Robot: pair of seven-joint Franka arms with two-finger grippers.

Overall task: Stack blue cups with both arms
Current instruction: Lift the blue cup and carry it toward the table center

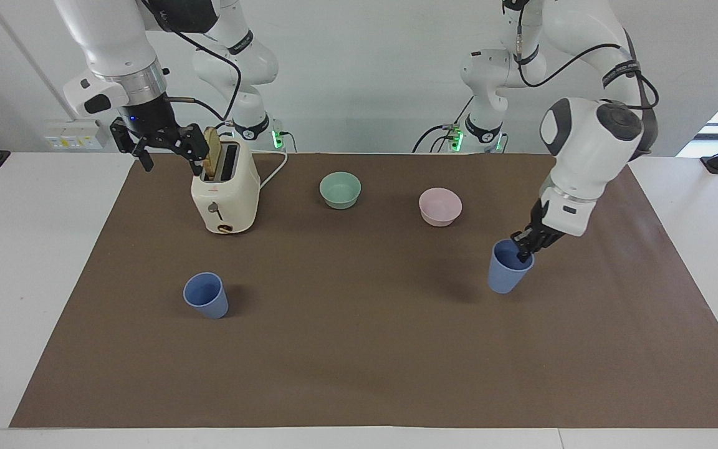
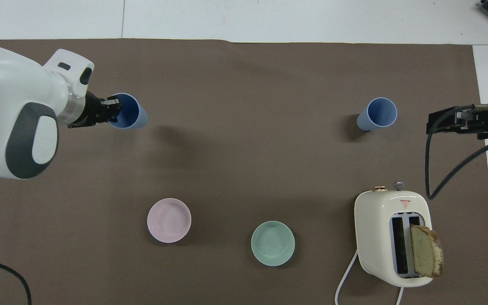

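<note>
One blue cup [image 1: 507, 272] hangs tilted just above the brown mat, its rim pinched by my left gripper [image 1: 524, 246], which is shut on it. In the overhead view the held cup [image 2: 130, 112] sits at the left gripper [image 2: 115, 111]. The other blue cup [image 1: 206, 295] stands upright on the mat toward the right arm's end; it also shows in the overhead view [image 2: 378, 113]. My right gripper [image 1: 162, 148] is open and empty, raised beside the toaster, and waits; it also shows in the overhead view [image 2: 449, 122].
A cream toaster [image 1: 225, 196] with a bread slice [image 2: 426, 251] in one slot stands near the right arm's base. A mint-green bowl [image 1: 340, 189] and a pale pink bowl [image 1: 440, 206] sit nearer to the robots than the cups. The brown mat [image 1: 359, 362] covers the table.
</note>
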